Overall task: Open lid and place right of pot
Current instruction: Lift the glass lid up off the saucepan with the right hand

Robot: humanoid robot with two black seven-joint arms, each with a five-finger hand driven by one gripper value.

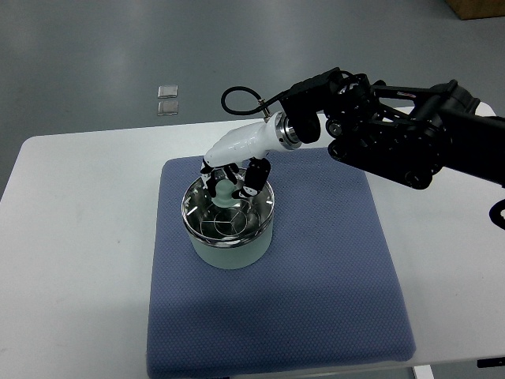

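Blue cloth mat covered the middle of the white table, and the pale green pot stood near the mat's far left corner. Its glass lid sat on the pot's rim, not yet lifted. Reaching in from the right edge, the right hand hung over the lid with its fingers curled around the pale knob at the lid's centre.
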